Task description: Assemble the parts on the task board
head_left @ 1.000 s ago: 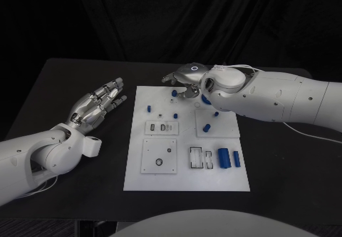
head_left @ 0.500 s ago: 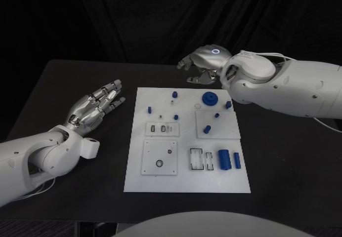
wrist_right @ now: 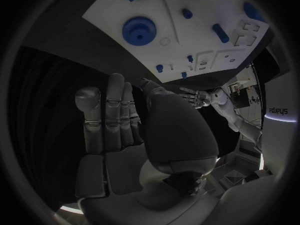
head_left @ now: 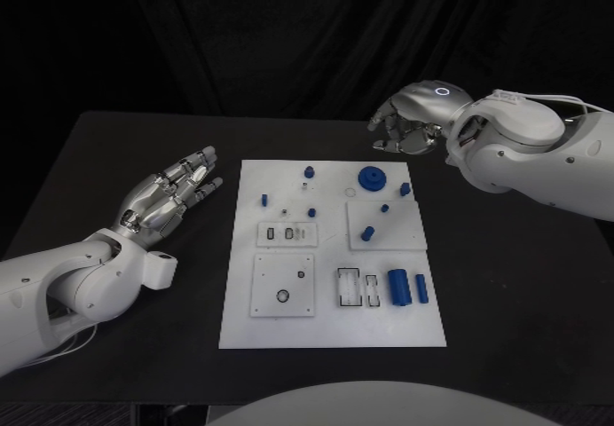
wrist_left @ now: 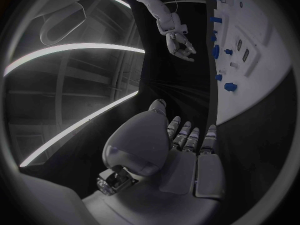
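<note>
Now both your hands hold nothing.
Right hand [head_left: 412,125] curls loosely beyond the white task board [head_left: 333,328]; left hand [head_left: 169,193] hovers open, fingers spread, beside it; round toothed blue gear [head_left: 373,177] sits unobstructed.

you're looking at two thick white arms with smooth, rounded shell segments, each ending in a silver many-fingered hand. the left hand [head_left: 169,193] has polished metallic fingers built of short segments, with darker gaps between them. behind it, the left arm [head_left: 77,284] carries a small boxy white block at the wrist. the right hand [head_left: 412,120] has a domed silver back with a small glowing ring mark on it. thin white cables loop over the right arm [head_left: 538,151] near the wrist. in the right wrist view, you can read small grey lettering on a white shell at the circle's edge.
</note>
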`<state>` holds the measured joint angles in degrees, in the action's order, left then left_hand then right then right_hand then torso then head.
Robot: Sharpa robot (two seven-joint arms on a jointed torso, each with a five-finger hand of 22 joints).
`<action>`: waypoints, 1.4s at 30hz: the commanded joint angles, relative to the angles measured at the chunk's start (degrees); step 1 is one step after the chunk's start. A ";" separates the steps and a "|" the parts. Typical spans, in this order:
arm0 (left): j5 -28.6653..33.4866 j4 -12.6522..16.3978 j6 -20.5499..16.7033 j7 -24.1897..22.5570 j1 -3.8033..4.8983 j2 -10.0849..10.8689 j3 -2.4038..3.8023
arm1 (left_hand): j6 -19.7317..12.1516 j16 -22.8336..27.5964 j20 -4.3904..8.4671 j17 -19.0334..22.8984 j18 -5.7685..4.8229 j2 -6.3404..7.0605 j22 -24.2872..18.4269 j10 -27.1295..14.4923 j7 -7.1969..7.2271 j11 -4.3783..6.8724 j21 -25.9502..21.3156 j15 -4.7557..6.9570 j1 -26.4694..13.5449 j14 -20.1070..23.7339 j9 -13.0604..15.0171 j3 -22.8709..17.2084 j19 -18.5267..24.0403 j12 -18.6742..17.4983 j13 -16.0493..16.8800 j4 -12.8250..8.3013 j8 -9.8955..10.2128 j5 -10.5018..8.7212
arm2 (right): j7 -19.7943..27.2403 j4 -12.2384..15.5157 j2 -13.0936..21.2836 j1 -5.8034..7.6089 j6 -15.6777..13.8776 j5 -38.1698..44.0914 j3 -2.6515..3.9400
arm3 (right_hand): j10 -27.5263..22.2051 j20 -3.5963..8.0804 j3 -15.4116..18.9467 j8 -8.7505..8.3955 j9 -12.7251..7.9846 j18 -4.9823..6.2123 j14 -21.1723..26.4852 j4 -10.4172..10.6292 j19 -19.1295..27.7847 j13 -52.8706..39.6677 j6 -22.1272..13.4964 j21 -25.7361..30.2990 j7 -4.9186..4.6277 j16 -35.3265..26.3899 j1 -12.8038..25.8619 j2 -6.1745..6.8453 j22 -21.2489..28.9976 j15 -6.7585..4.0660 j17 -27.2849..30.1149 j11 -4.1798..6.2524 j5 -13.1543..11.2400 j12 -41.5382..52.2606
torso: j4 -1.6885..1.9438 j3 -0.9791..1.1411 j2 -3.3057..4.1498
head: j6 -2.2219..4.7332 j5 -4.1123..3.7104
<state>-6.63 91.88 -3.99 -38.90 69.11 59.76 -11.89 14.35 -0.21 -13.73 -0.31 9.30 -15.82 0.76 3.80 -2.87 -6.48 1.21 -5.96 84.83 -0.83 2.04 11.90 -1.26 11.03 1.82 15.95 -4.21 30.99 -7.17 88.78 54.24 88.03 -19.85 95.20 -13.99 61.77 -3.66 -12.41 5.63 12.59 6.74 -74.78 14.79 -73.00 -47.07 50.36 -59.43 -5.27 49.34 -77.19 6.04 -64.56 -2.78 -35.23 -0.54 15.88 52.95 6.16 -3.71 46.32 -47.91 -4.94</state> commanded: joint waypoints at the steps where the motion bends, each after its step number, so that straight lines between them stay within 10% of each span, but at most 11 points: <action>1: -0.08 -0.06 0.62 -8.52 0.13 -0.21 0.00 | 0.00 -0.20 -0.38 -0.01 1.10 0.08 -0.03 -0.45 -0.31 0.10 0.10 -0.47 0.64 0.06 0.07 -0.18 -0.13 -0.31 -0.08 -0.29 -0.05 0.26 | -1.74 -0.35 0.53 -1.13 1.46 -1.86 -0.12 | 9.15 0.32 2.28 -0.73 -0.25 -0.99 -3.73 1.13 -3.63 -19.96 0.27 -6.45 0.30 11.61 2.84 -0.45 -6.01 -0.24 -14.83 0.25 -3.26 18.41 | -0.02 -0.04 0.02 | -0.05 -0.14; 8: -0.08 -0.15 0.71 -8.67 0.13 -0.41 -0.06 | 0.05 -0.22 -0.45 -0.02 1.11 0.05 -0.02 -0.44 -0.29 0.10 0.12 -0.67 0.84 0.03 0.08 -0.32 -0.15 -0.24 -0.07 -0.41 -0.05 0.39 | -2.96 -2.47 0.10 -3.46 0.90 -2.17 -0.19 | 18.39 0.23 5.79 -1.63 -0.65 -2.40 -7.94 1.28 -6.67 -33.61 -0.44 -13.60 -0.04 25.94 3.91 -0.48 -13.04 -0.21 -33.61 0.13 -9.02 29.66 | -0.01 0.09 0.15 | -0.16 -0.06; 15: -0.08 -0.26 0.73 -8.63 0.13 -0.27 -0.11 | 0.02 -0.22 -0.46 -0.02 1.11 0.05 -0.03 -0.44 -0.37 0.15 0.11 -0.68 0.94 0.02 0.07 -0.38 -0.14 -0.25 -0.07 -0.48 -0.04 0.49 | -2.53 -3.36 -0.42 -4.94 -0.19 -2.23 -0.20 | 28.23 0.72 6.75 -1.43 -0.52 -4.16 -14.63 1.52 -11.59 -42.93 1.30 -21.20 -0.17 39.38 3.05 -0.16 -18.93 -0.59 -52.80 0.34 -9.11 37.05 | 0.06 0.15 0.14 | -0.40 0.05; 42: -0.08 -0.45 1.07 -8.33 0.12 -0.42 -0.14 | -0.10 -0.24 -0.52 -0.03 1.12 0.08 0.00 -0.53 -0.46 0.19 0.16 -0.75 1.19 -0.01 0.05 -0.55 -0.20 -0.38 -0.10 -0.67 0.02 0.71 | -2.75 -4.13 -1.90 -6.22 1.11 -2.24 -0.19 | 28.23 0.53 6.31 -1.51 -0.63 -4.34 -14.89 0.48 -11.96 -42.93 1.47 -22.02 -0.43 39.97 0.85 -0.33 -19.82 -0.39 -53.74 0.11 -6.81 37.05 | 0.17 0.00 0.04 | -0.68 -0.07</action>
<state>-6.63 91.39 -3.74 -38.90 69.11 59.47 -12.05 14.35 -0.21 -13.94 -0.31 9.30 -15.59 0.76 3.60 -2.87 -6.28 1.21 -6.36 85.51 -0.84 2.03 11.51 -1.47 11.03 1.82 15.56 -4.21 31.43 -8.73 84.71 52.39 82.03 -19.13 92.84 -14.21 83.73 -2.97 -6.09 4.16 11.99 3.48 -83.75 15.52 -83.75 -74.93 51.58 -81.32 -5.72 89.09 -75.92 5.63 -74.93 -3.17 -74.93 -0.20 8.87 89.86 6.26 -3.71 46.36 -48.56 -4.99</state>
